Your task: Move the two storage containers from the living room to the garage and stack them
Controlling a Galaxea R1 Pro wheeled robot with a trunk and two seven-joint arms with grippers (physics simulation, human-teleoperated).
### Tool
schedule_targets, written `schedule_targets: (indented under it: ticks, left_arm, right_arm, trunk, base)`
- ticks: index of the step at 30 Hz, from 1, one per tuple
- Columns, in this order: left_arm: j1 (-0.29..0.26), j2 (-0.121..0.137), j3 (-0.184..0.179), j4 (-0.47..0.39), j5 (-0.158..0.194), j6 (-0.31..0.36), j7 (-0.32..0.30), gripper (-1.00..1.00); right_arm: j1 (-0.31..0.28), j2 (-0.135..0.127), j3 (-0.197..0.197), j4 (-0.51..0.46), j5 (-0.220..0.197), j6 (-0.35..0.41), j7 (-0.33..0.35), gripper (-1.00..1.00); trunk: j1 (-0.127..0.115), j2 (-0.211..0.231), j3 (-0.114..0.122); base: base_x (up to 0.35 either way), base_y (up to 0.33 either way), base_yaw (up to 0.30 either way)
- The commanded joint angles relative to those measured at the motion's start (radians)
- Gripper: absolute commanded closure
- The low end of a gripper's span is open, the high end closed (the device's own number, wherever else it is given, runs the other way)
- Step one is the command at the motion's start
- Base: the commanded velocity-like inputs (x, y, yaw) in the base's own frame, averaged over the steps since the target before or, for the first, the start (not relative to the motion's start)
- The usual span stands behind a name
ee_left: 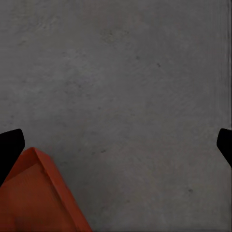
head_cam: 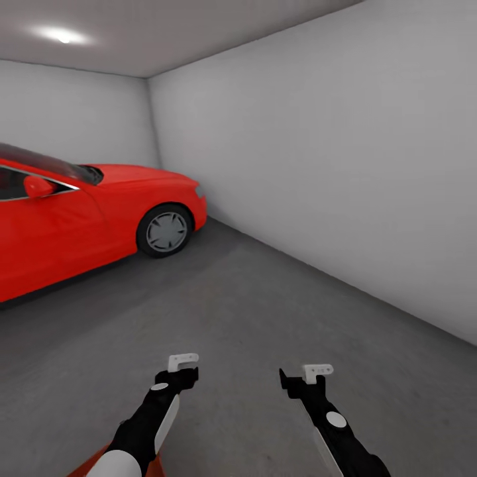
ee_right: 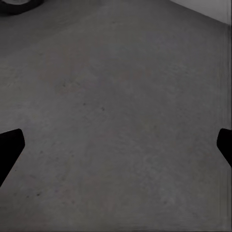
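Inside the garage, the robot holds both arms out low over the floor (head_cam: 265,311), a dark grey rough concrete. At the near edge of the head view, an orange-red patch of a container (head_cam: 83,469) peeks out beside the left arm, close against the robot's own body; only a sliver shows there. The left wrist camera looks down on one corner of that same container (ee_left: 34,203), with its thin wall and open inside, sitting on or just above the concrete; whether it touches cannot be told.

The left gripper (ee_left: 116,145) is spread wide, its two dark fingertips at opposite edges of the wrist picture with bare floor between them, gripping nothing. The right gripper (ee_right: 116,145) is likewise spread wide and empty over bare concrete. In the head view both grippers, left (head_cam: 179,371) and right (head_cam: 308,377), reach forward side by side, well apart from each other.

Farther off to the left stands a red car (head_cam: 73,218), its front wheel (head_cam: 165,230) turned toward the camera. A white-grey wall (head_cam: 344,159) runs along the right to the far corner, under a ceiling light (head_cam: 63,34).
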Motion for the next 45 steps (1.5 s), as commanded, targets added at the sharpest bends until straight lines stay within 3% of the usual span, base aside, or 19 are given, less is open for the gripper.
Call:
schedule_targets:
  ticks: [1, 34, 45]
  left_arm:
    - [0.000, -0.001, 0.004, -0.003, -0.003, 0.006, 0.000, -1.00]
    - [0.000, 0.000, 0.004, -0.003, -0.003, 0.006, -0.001, -1.00]
    - [0.000, -0.001, 0.004, -0.003, -0.003, 0.006, -0.001, -1.00]
  right_arm:
    - [-0.001, -0.001, 0.004, 0.000, -0.010, -0.001, -0.005, -1.00]
    - [-0.001, -0.001, 0.004, 0.002, -0.010, -0.001, -0.005, -1.00]
    - [-0.001, -0.001, 0.004, 0.002, -0.010, -0.001, -0.005, -1.00]
  trunk:
    - [0.001, -0.002, -0.001]
    - [0.001, -0.002, 0.025]
    - [0.001, -0.002, 0.034]
  base:
    - [-0.108, -0.284, -0.280]
    - [-0.010, -0.029, -0.280]
    - [-0.218, -0.178, -0.279]
